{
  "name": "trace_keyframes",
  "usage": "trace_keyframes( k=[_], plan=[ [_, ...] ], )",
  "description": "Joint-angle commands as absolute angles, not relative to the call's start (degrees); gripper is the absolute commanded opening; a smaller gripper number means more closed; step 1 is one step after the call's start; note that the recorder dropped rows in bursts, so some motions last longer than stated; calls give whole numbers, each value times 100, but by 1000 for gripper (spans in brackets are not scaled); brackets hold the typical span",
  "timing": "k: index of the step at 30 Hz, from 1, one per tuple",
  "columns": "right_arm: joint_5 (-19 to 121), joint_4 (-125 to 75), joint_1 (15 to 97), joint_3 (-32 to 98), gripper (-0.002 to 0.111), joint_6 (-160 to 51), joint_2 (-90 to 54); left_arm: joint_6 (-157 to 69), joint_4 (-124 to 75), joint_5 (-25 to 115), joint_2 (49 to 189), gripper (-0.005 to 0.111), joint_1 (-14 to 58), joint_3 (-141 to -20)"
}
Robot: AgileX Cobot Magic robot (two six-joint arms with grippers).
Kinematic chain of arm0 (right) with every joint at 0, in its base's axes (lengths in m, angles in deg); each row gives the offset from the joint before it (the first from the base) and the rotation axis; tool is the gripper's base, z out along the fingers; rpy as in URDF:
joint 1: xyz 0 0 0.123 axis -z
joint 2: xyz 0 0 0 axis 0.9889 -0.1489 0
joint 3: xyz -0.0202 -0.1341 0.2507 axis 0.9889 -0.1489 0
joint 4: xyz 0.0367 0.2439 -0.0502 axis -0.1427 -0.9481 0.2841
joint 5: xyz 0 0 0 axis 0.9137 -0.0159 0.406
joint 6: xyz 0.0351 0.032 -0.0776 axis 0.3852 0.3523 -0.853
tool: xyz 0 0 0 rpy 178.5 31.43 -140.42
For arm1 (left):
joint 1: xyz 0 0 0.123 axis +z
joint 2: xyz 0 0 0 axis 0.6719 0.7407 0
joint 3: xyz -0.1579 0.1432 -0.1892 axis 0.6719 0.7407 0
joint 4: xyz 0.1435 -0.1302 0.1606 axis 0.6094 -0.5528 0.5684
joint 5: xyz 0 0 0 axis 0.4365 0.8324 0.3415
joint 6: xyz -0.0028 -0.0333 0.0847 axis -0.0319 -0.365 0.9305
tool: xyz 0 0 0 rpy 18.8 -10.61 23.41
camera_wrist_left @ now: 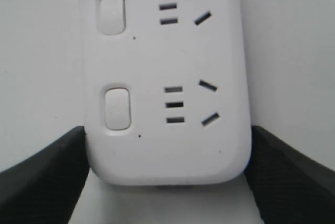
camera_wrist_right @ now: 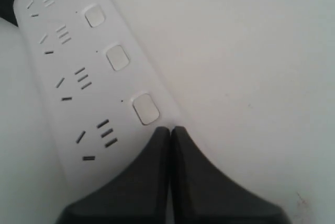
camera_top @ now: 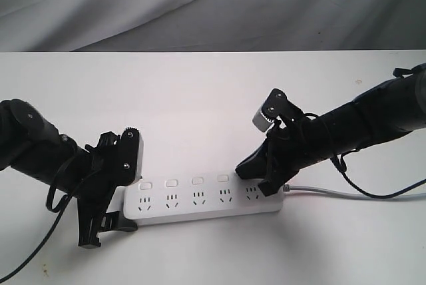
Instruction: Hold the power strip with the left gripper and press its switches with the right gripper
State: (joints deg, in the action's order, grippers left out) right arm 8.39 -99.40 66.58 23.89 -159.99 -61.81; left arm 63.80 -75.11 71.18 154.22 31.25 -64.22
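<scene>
The white power strip (camera_top: 200,198) lies flat on the table, its grey cord (camera_top: 319,190) trailing off to the right. My left gripper (camera_top: 123,192) is shut on the strip's left end. In the left wrist view both black fingers (camera_wrist_left: 47,177) touch the sides of the strip (camera_wrist_left: 167,56). My right gripper (camera_top: 241,170) is shut, with its tip down on the strip's right end, just past the fourth of the switches (camera_top: 222,178). The right wrist view shows the closed gripper (camera_wrist_right: 170,130) beside that button (camera_wrist_right: 145,109). The fifth button is hidden under the fingers.
The white table (camera_top: 213,98) spreads behind the strip, with a grey draped backdrop (camera_top: 213,5) past its far edge. A loose black cable (camera_top: 46,232) hangs from the left arm, and another (camera_top: 373,195) loops under the right arm.
</scene>
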Motion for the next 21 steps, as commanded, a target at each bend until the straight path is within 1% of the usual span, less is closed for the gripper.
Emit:
trace_keyframes(
  k=[1,8,21],
  plan=[
    [1322,-9547,6664,2355,0,-15951,-6207,6409,-7494,6995,15411,55,3098,-6437],
    [1323,-9379,6827,2355,0,-15776,-6063,6409,-7494,6995,15411,55,3098,-6437],
    [855,-9128,6741,2355,0,-15646,-6063,6409,-7494,6995,15411,55,3098,-6437]
  ],
)
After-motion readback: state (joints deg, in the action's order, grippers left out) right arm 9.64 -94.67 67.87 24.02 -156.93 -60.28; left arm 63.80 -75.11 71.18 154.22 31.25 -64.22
